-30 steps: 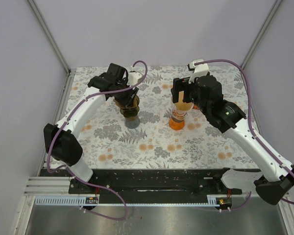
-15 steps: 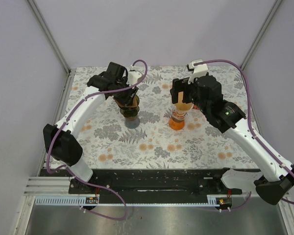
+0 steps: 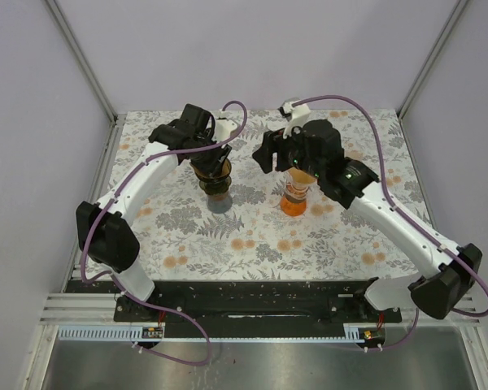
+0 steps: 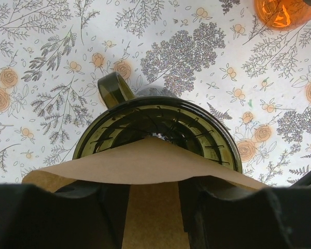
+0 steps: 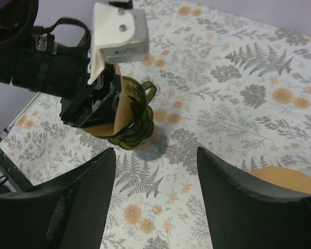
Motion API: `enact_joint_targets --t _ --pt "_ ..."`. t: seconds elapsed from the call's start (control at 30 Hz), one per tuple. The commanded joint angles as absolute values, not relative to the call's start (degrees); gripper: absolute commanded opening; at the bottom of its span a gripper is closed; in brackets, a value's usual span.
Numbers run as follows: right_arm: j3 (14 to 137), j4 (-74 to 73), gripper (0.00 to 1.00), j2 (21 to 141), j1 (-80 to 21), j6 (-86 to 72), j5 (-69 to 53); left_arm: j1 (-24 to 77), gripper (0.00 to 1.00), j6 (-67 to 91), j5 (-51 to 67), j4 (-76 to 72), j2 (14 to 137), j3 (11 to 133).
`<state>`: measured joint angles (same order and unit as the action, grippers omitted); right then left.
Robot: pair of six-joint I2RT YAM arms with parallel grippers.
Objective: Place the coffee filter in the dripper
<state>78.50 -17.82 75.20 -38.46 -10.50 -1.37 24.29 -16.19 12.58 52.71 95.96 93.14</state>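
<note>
Left fingers part open in filter (image 4: pixel 145 167) at dripper (image 4: pixel 215 136), orange cup (image 4: pixel 284 11) nearby

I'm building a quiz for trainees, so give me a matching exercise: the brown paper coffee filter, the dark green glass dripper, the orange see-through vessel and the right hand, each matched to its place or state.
Column one:
1. brown paper coffee filter
2. dark green glass dripper with a loop handle
3. orange see-through vessel
4. right hand

Column two:
A. open, holding nothing
B. around the left hand's part-open fingers
C. just below the filter
D. under the right arm in the overhead view

Pairs: 1-B, 2-C, 3-D, 4-A
</note>
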Motion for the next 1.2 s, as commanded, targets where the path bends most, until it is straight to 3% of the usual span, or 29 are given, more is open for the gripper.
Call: enact_joint_targets --t 0.0,0.37,0.73,1.07,1.17 --pt "81.21 -12.84 0.69 78.22 -42.18 -10.81 -4.22 24.43 0.44 -15.82 12.21 49.75 95.28 92.55" --pt "83.59 -9.24 0.53 87.18 -46.05 -12.74 -2.99 24.43 0.45 -15.64 13.71 49.57 94.66 92.64" --pt "86.13 -9.31 0.46 94.13 -47.28 -11.43 -1.32 24.43 0.46 -15.91 13.89 49.57 93.69 92.28" --pt "75.60 -0.63 0.47 87.81 -48.25 -9.76 -0.79 24.43 0.47 -16.17 13.80 49.48 93.78 92.64" --pt "71.20 5.70 0.52 84.82 -48.78 -9.14 -1.32 24.43 0.47 -16.17 13.80 49.57 93.78 92.55"
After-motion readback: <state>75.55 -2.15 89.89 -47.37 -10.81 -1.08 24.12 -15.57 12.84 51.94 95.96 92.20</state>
